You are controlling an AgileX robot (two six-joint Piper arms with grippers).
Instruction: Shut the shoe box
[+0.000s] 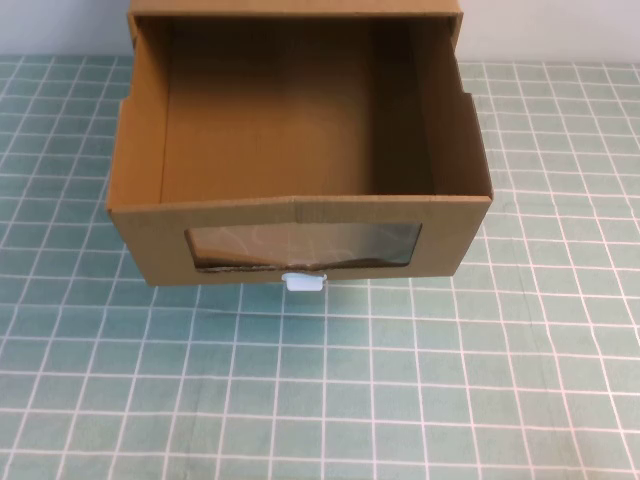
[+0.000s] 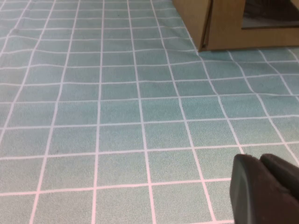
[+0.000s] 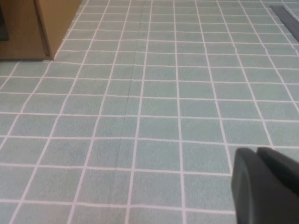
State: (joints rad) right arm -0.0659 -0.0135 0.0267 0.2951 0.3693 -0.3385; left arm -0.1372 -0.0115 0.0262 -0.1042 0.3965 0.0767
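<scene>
The shoe box (image 1: 300, 215) is a brown cardboard drawer pulled well out of its sleeve at the back of the table. It is empty inside. Its front has a clear window (image 1: 303, 245) with a small white pull tab (image 1: 303, 282) below it. A corner of the box shows in the left wrist view (image 2: 224, 23) and in the right wrist view (image 3: 42, 23). My left gripper (image 2: 261, 161) is shut and empty, high over the mat, well short of the box. My right gripper (image 3: 257, 154) is shut and empty, also short of the box. Neither arm shows in the high view.
The table is covered by a green mat with a white grid (image 1: 320, 400). The box's outer sleeve (image 1: 300, 10) stands at the back edge. A dark strip (image 3: 286, 16) lies at the mat's far right in the right wrist view.
</scene>
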